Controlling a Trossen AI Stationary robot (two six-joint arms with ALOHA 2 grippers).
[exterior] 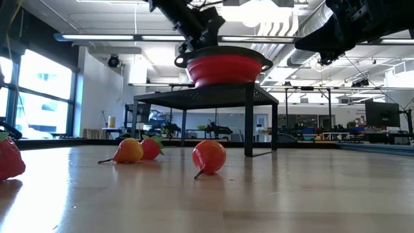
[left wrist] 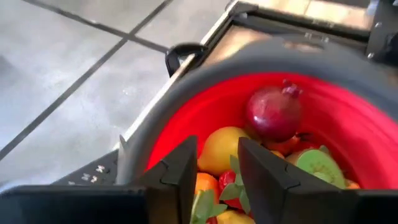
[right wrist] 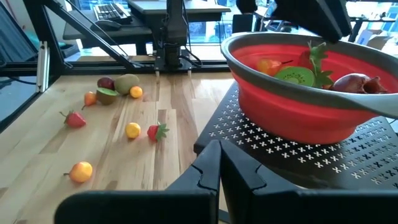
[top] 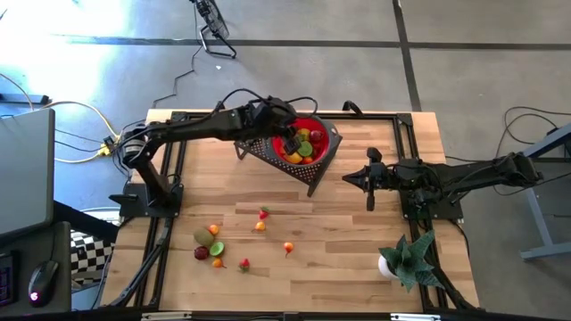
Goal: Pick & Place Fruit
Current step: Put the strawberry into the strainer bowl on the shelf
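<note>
The left gripper (top: 287,135) hangs over the red bowl (top: 331,143) on its black stand (top: 268,153), fingers slightly apart, hiding some fruit (left wrist: 273,112) inside. The right gripper (top: 350,178) waits closed. Loose fruit (top: 214,250) lies on the table (top: 330,250).

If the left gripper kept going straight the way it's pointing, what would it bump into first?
Most likely the fruit in the red bowl. The left gripper, fingers a little apart, points down into it, with a yellow fruit right ahead between its fingers. Depth is hard to judge, so a leafy piece beside it might touch first.
</note>
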